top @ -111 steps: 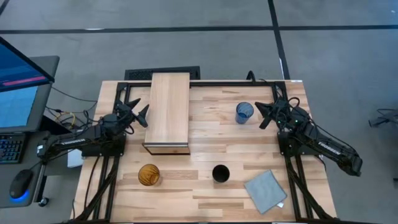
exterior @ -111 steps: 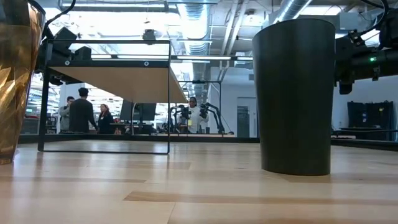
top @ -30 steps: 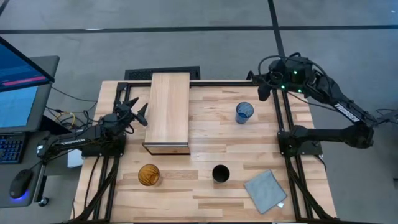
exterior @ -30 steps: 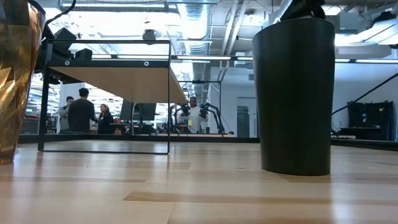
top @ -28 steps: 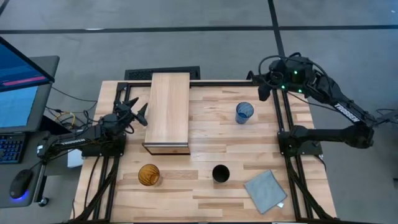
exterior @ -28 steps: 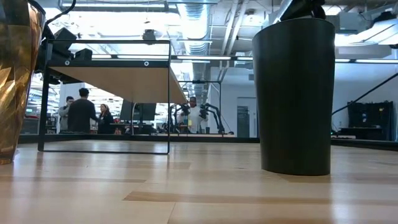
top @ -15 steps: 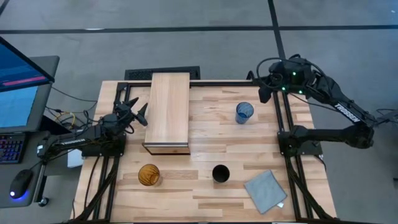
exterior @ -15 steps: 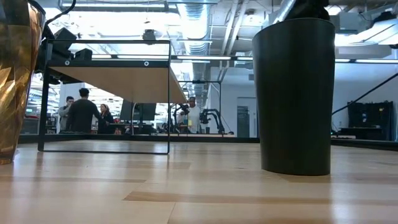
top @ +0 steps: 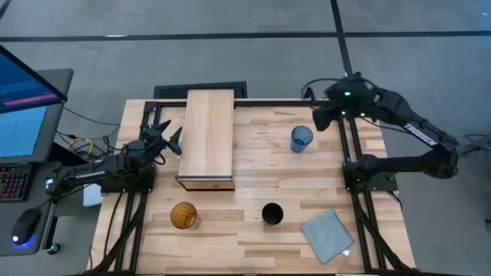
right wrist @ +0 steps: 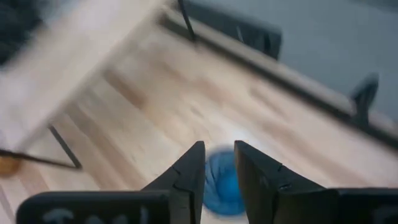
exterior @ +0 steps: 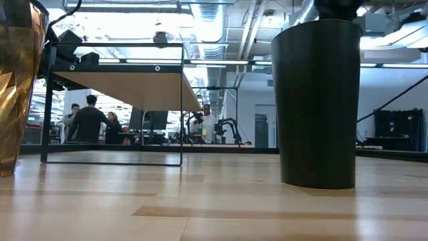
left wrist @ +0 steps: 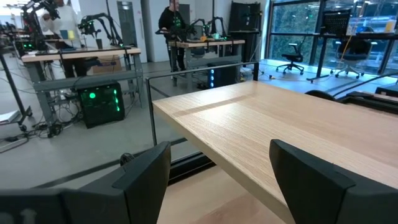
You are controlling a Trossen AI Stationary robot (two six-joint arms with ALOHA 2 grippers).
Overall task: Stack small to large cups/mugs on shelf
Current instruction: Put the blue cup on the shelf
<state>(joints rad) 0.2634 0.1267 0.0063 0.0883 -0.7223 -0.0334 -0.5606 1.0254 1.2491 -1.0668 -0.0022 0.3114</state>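
Note:
The translucent blue cup (top: 301, 138) stands upright on the table at the far right and shows below my right gripper's fingers (right wrist: 221, 177). The black cup (top: 271, 213) and the amber cup (top: 183, 215) stand upright near the front edge. The light-wood shelf (top: 207, 134) stands at the far left. My right gripper (top: 317, 121) hovers above the table, just right of the blue cup, its fingers (right wrist: 219, 146) a narrow gap apart and empty. My left gripper (top: 175, 136) waits open beside the shelf's left side (left wrist: 217, 162).
A grey-blue folded cloth (top: 327, 235) lies at the front right corner. The black cup (exterior: 315, 100) and the amber cup (exterior: 17, 80) loom close in the low view, with the shelf (exterior: 120, 87) behind them. People stand in the room beyond the table.
My right gripper has risen higher above the table and shifted slightly toward the far edge. The cups, the shelf and my left arm have kept still.

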